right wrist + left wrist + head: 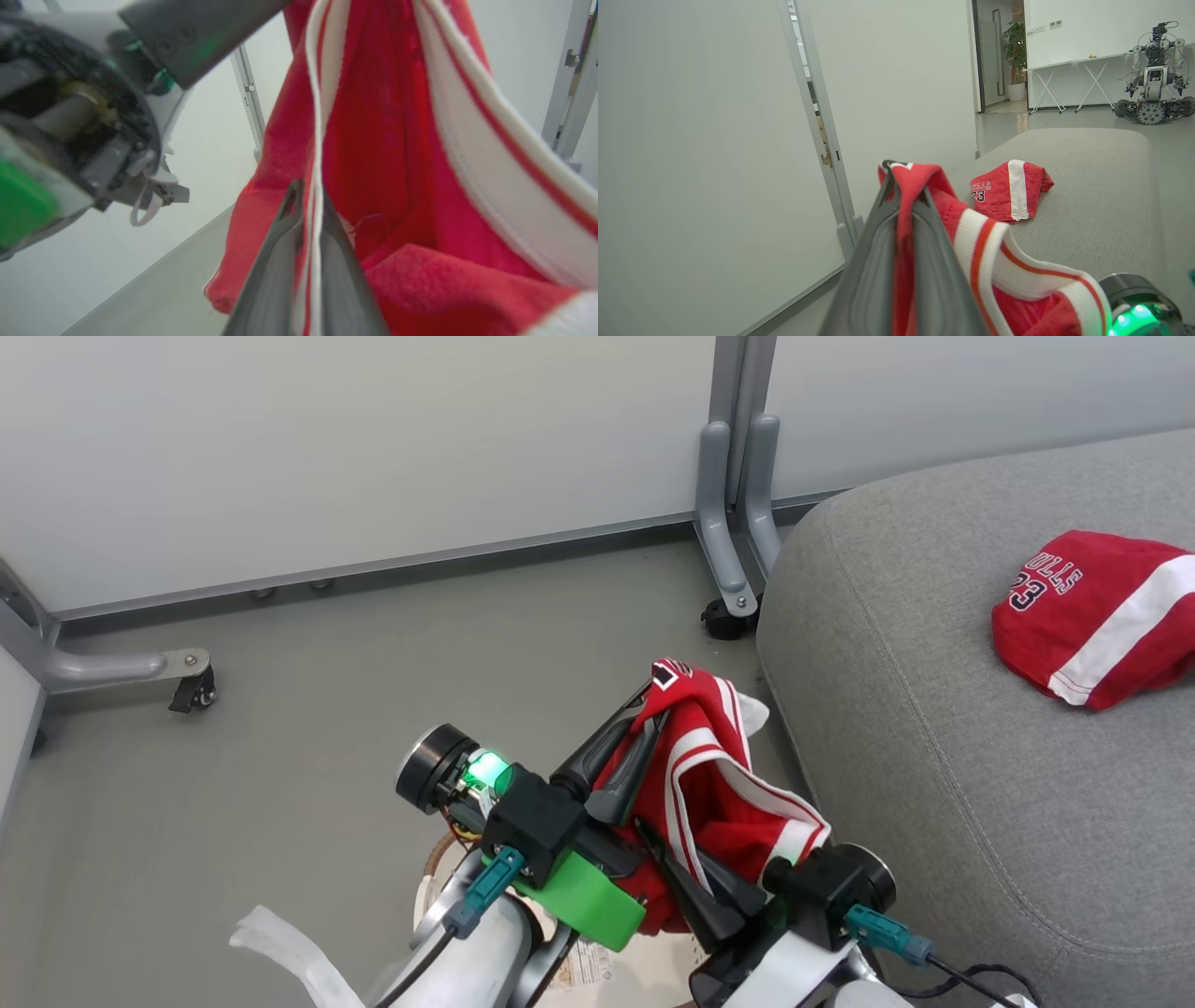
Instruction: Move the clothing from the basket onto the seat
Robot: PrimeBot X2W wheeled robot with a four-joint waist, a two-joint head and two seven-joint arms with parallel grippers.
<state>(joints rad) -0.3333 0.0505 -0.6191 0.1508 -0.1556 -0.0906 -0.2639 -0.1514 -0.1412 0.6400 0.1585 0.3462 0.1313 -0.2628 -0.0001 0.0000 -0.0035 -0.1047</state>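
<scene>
Head view: the left gripper [658,702] has its two dark fingers pressed together on the top fold of the held jersey [714,775]. The red cloth with white stripes hangs in the air just beside the rounded edge of the seat [934,756]. The right gripper [649,829] is clamped on the same jersey lower down. Below the arms lies the basket [428,887], showing a brown rim and a sticker [583,966] whose print is too small to read. A second jersey [1092,616] lies crumpled on the seat, well apart from the held one. It reads "ULLS" over "23" in dark letters edged white.

Left wrist view: the left gripper [903,186] is closed, with a red strip pinched between its fingers. White-and-red trim drapes off to the right. Beyond it the second jersey [1008,189] rests on the seat [1092,196], and "ULLS" and "23" can be read again. Farther back stand another robot [1153,74] on wheels and a potted plant [1015,46].

Right wrist view: the right gripper [312,200] is shut on a thin white edge of the held jersey [373,140]. The body of the left gripper [93,116] sits at the upper left.
</scene>
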